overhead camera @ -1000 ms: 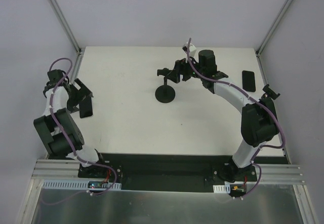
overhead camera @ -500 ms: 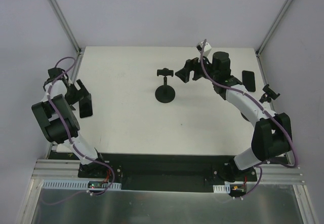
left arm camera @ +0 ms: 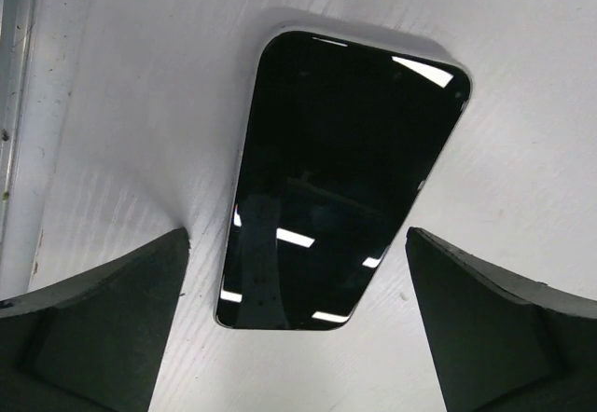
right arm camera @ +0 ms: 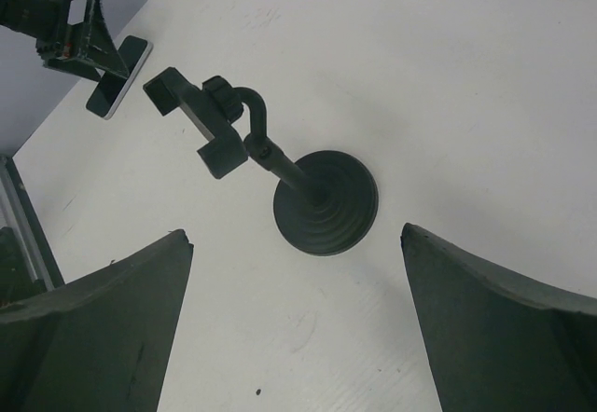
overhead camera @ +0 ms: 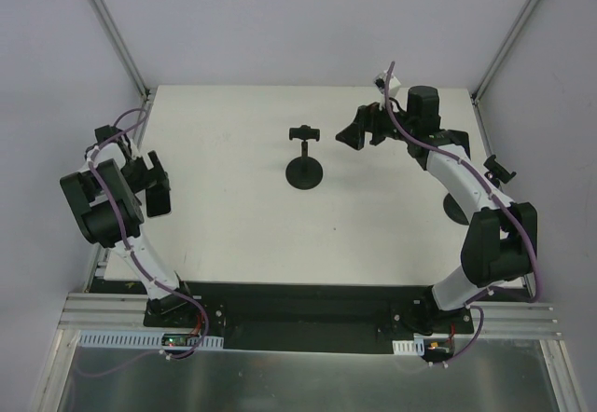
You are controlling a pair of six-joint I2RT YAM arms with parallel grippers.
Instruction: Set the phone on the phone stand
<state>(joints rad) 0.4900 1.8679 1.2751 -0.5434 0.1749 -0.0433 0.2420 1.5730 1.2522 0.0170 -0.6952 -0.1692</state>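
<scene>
The black phone point(left arm camera: 340, 184) lies flat, screen up, on the white table at the far left point(overhead camera: 159, 203). My left gripper point(left arm camera: 297, 337) is open, with its fingers point(left arm camera: 93, 328) on either side of the phone's near end, above it and not holding it; in the top view the left gripper point(overhead camera: 152, 174) hangs over the phone. The black phone stand point(overhead camera: 305, 162) stands upright mid-table with its clamp head point(right arm camera: 201, 118) above its round base point(right arm camera: 325, 202). My right gripper point(overhead camera: 362, 132) is open and empty, to the right of the stand point(right arm camera: 294, 328).
A small black clamp-like part point(overhead camera: 497, 167) lies near the right table edge. The right arm's forearm point(overhead camera: 457, 170) crosses the right side of the table. Metal frame posts point(overhead camera: 117, 34) rise at the back corners.
My right gripper has drawn back to the right, away from the stand's clamp head. My left arm has folded in, with its gripper staying over the phone. A black object on the right is now covered by the right arm.
</scene>
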